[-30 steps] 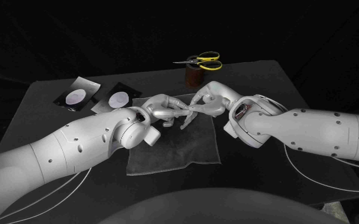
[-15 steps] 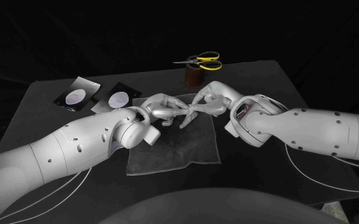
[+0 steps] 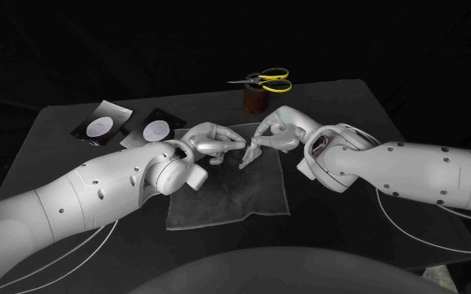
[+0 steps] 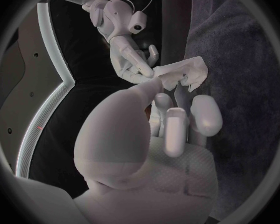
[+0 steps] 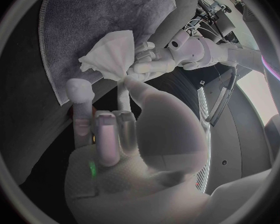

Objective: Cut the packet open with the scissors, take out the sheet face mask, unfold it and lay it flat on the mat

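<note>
Right hand (image 3: 273,134) pinches the crumpled mask (image 3: 248,158) above the mat (image 3: 226,199). Left hand (image 3: 212,140) is just beside it; I cannot tell whether it grips anything.

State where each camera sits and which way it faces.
Head view: on the robot's head, looking down at the table; both arms come in, left hand and right hand close together over the mat.
Left wrist view: behind the left hand, looking past its fingers to the mask.
Right wrist view: behind the right hand, facing the left hand.
Shared: both wrist views show the mask, the mat and the opposite hand.
</note>
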`<state>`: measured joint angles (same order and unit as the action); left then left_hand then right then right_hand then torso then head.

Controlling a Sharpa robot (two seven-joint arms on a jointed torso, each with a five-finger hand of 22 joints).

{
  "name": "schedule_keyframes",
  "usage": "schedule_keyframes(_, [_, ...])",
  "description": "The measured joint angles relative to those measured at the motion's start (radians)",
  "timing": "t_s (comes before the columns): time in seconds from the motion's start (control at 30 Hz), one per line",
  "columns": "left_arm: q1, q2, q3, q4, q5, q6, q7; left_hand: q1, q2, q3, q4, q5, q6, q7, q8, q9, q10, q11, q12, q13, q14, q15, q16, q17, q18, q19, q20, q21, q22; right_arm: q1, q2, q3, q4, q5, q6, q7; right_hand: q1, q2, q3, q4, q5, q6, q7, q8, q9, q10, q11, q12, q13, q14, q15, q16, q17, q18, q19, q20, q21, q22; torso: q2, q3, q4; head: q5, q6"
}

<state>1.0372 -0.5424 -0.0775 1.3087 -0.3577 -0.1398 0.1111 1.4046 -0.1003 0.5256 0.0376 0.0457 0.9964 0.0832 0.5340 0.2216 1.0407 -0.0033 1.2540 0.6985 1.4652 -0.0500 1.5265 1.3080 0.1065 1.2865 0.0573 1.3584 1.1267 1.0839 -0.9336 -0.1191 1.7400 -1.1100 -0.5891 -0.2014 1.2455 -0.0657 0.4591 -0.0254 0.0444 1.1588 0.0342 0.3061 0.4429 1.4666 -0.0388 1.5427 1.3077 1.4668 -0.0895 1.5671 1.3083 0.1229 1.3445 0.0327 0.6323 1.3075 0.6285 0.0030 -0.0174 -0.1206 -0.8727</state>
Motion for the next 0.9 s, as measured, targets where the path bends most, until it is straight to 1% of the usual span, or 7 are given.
schedule_keyframes(0.13, [0.0,-0.001,0.0,0.001,0.0,0.0,-0.002,-0.008,-0.008,0.006,-0.002,0.0,-0.001,-0.001,0.006,0.0,0.0,0.0,0.004,0.0,0.0,0.0,0.0,0.0,0.0,0.0,0.0,0.0,0.0,0.0,0.0,0.0,0.003,0.0,0.0,0.0,0.0,0.0,0.0,0.0,0.002,0.0,0.0,0.0,0.0,0.0,0.0,-0.001,0.0,0.0,0.0,-0.002,0.0,0.0,0.0,0.0,0.0,0.0,0.0,0.0,-0.0002,0.001,0.0])
schedule_keyframes(0.2, [0.0,-0.001,0.0,0.001,0.0,-0.001,-0.003,-0.025,-0.016,0.011,0.0,0.0,-0.013,-0.001,0.017,0.001,-0.039,0.001,-0.03,-0.08,0.0,0.0,0.0,0.0,0.0,-0.002,-0.002,0.0,-0.005,0.0,-0.001,0.0,0.006,0.001,0.0,0.0,0.0,0.0,0.0,0.0,0.002,0.0,0.0,0.0,0.0,0.0,0.0,0.001,0.0,0.0,0.0,-0.003,0.0,0.0,0.0,0.0,0.0,0.0,0.0,-0.0001,-0.0003,0.001,0.0])
schedule_keyframes(0.27, [0.0,0.0,0.0,0.001,-0.002,-0.001,-0.005,-0.04,-0.027,0.005,0.007,0.001,-0.033,0.0,0.013,0.043,-0.088,0.004,-0.058,-0.135,0.0,0.0,0.0,0.0,0.0,-0.006,-0.006,0.0,-0.012,0.0,-0.001,0.0,0.008,0.001,0.0,0.0,0.0,0.0,-0.001,-0.001,0.002,0.0,0.0,0.0,0.0,0.0,0.0,0.002,0.0,0.0,0.0,-0.003,0.0,0.0,0.0,0.0,0.0,0.0,0.0,0.0,-0.0006,0.002,0.0])
schedule_keyframes(0.37, [0.0,0.003,0.0,0.002,-0.005,-0.001,-0.009,-0.074,-0.051,-0.027,0.014,0.001,-0.098,0.014,-0.044,0.033,-0.129,0.016,-0.077,-0.174,0.0,0.0,0.0,0.0,0.0,-0.012,0.001,-0.007,-0.023,0.0,0.0,0.0,0.012,0.001,-0.001,0.0,0.0,0.0,0.002,0.002,0.002,0.0,0.0,0.0,0.0,-0.002,0.002,0.004,0.0,0.0,0.0,0.0,0.0,0.0,0.0,0.0,0.0,0.0,0.0,0.0006,-0.0008,0.002,0.0])
schedule_keyframes(0.57, [0.0,0.011,0.0,0.004,-0.018,0.002,-0.013,-0.069,-0.091,-0.05,0.009,0.001,-0.143,0.033,-0.094,0.004,-0.144,0.025,-0.078,-0.184,0.0,0.011,-0.001,0.0,0.0,-0.017,0.006,-0.008,-0.028,0.0,0.003,0.0,0.016,0.003,-0.001,0.0,0.0,0.0,0.003,0.0,0.002,0.002,0.002,0.0,0.0,-0.002,0.002,0.004,0.0,0.0,0.0,0.0,-0.001,-0.001,0.0,0.0,0.0,0.0,0.0,0.0006,-0.0011,0.003,0.0])
schedule_keyframes(0.77, [-0.001,0.015,0.0,0.005,-0.027,0.009,-0.013,-0.068,-0.093,-0.053,0.007,0.001,-0.146,0.036,-0.097,0.0,-0.146,0.027,-0.078,-0.184,0.003,0.015,-0.001,0.0,0.0,-0.019,0.008,-0.008,-0.029,0.0,0.006,0.0,0.016,0.005,-0.002,0.0,0.0,0.0,0.003,0.0,0.001,0.002,0.002,0.0,0.0,-0.002,0.002,0.004,0.0,0.0,0.0,0.0,-0.001,0.0,0.0,0.0,0.0,0.0,0.0,0.0006,-0.0012,0.002,0.0])
schedule_keyframes(0.9, [-0.001,0.016,0.0,0.007,-0.035,0.018,-0.014,-0.063,-0.098,-0.055,0.004,0.001,-0.146,0.036,-0.097,-0.001,-0.146,0.027,-0.078,-0.183,0.003,0.015,-0.002,0.0,0.0,-0.02,0.009,-0.008,-0.029,0.0,0.008,0.0,0.015,0.006,-0.002,0.0,0.0,0.0,0.003,0.0,0.001,0.002,0.002,0.0,0.0,-0.002,0.002,0.004,0.0,0.0,0.0,0.0,-0.001,0.01,0.0,0.0,0.0,0.0,0.001,0.0006,-0.0008,0.001,0.0])
